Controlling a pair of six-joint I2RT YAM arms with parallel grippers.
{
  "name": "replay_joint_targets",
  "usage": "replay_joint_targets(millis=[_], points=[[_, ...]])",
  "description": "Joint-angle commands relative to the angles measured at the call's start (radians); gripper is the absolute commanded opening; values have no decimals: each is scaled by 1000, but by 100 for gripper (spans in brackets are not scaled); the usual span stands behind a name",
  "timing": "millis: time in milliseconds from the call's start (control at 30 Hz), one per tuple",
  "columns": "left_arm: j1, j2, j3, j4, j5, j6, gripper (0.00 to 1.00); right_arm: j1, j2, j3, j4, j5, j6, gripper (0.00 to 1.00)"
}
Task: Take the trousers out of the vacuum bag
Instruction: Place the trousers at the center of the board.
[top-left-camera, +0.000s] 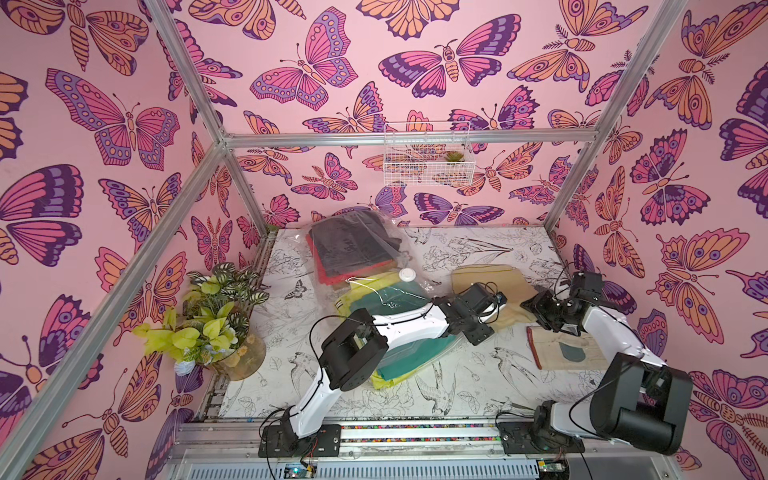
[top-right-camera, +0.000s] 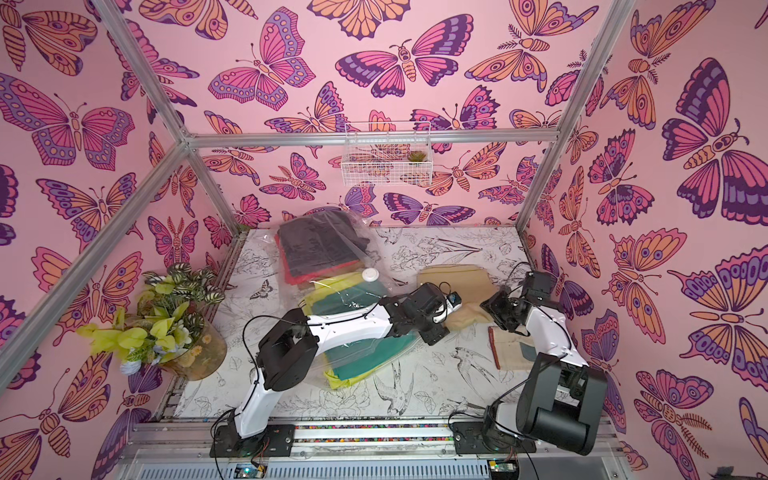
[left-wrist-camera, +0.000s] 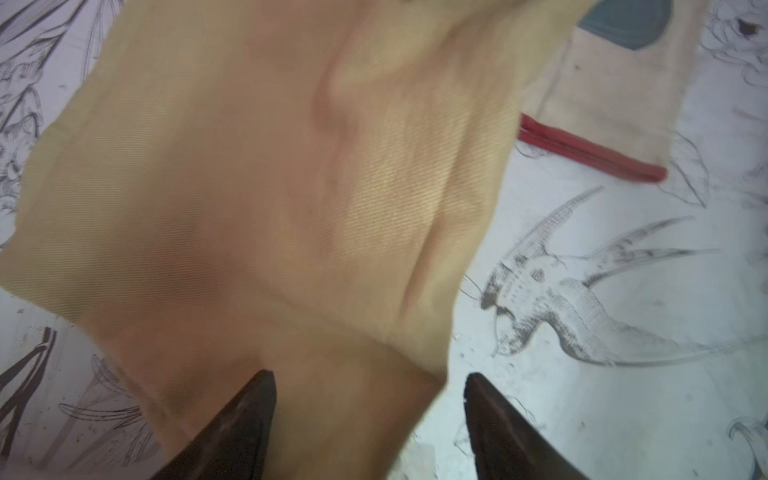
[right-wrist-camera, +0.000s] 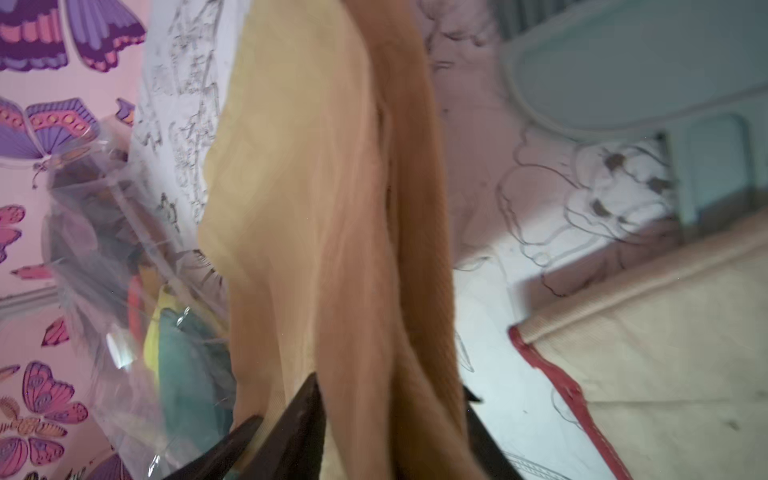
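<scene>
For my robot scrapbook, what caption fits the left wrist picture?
Left tool open over tan trousers on the bird-print table, near a red-edged pale cloth.

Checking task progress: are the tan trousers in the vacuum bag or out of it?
Out. The tan trousers lie on the table beside the vacuum bag, no plastic over them.

Bright, even light, faint shadows; both top views bow at the edges. Wrist views are motion-blurred, with glare on the vacuum bag (right-wrist-camera: 120, 353).
</scene>
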Motion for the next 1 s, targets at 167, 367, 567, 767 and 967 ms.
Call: replay_joint_targets(millis=[167,367,567,767,967], points=[[12,-188,-130,7,159,-93,100,-20,-125,31,-197,425,-63,99],[79,-183,-63,-8,273,-271,100,-3,-209,23,-122,283,-78,99],[126,-21,137,-45,292,-367,98,149,-130,60,-92,202,-73,99],[142,154,267,-52,276,-391,95,163,-7,13,20,159,-24,99],[171,295,366,-49,300,-453,93,171,128,7,111,146,20,99]])
